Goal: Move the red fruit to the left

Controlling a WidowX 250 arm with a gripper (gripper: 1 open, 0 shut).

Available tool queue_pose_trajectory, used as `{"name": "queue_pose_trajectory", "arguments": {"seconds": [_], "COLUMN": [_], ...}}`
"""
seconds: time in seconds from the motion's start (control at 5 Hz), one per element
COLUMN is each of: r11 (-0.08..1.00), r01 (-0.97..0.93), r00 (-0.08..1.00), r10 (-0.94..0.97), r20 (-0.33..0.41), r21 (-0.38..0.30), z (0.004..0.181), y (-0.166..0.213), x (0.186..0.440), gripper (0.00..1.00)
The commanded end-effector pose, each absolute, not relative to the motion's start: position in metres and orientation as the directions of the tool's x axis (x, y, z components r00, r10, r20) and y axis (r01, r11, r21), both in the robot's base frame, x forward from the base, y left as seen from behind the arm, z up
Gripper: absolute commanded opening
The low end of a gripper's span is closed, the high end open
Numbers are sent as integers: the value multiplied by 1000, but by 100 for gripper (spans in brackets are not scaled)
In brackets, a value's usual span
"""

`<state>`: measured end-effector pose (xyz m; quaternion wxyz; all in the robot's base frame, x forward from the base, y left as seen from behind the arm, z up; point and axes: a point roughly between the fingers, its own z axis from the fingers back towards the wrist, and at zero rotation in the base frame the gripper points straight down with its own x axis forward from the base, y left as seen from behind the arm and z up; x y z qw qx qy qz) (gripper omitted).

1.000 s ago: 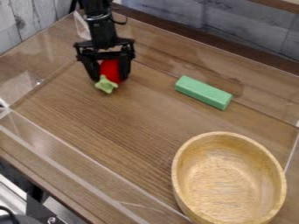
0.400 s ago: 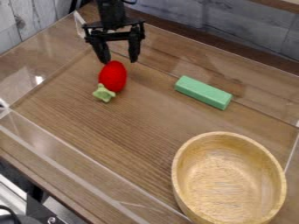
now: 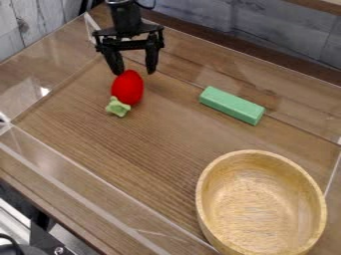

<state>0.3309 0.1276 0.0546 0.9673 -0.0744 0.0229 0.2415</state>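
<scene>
The red fruit [image 3: 127, 87] lies on its side on the table [image 3: 120, 169] in the upper left part of the frame, its pale green leafy cap pointing down toward the lower left, well apart from everything else on the wood. Directly above it in the picture hangs the pincer [image 3: 130, 62], its two dark fingers spread wide and pointing down, with nothing between them; it is released and clear of the fruit. Judged from this, the fruit already sits far to the left side of the scene and has been let go, so the move looks done or very nearly done, with only the arm's retreat left. To the right of the fruit, near the middle of the frame, rests a flat green block [image 3: 232, 105]. In the lower right corner stands a wooden bowl [image 3: 213, 189], upright and empty, with nothing in or against it.
</scene>
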Motion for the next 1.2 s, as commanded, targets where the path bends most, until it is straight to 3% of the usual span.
{"name": "queue_pose_trajectory", "arguments": {"seconds": [0.0, 0.4, 1.0], "r11": [876, 925, 916], "r01": [-467, -366, -392], "r00": [882, 929, 919], "r10": [471, 369, 395], "r20": [5, 11, 21], "r21": [-121, -104, -83], "z": [89, 95, 118], "y": [132, 117, 113], "x": [338, 344, 347], "gripper": [100, 100, 100]}}
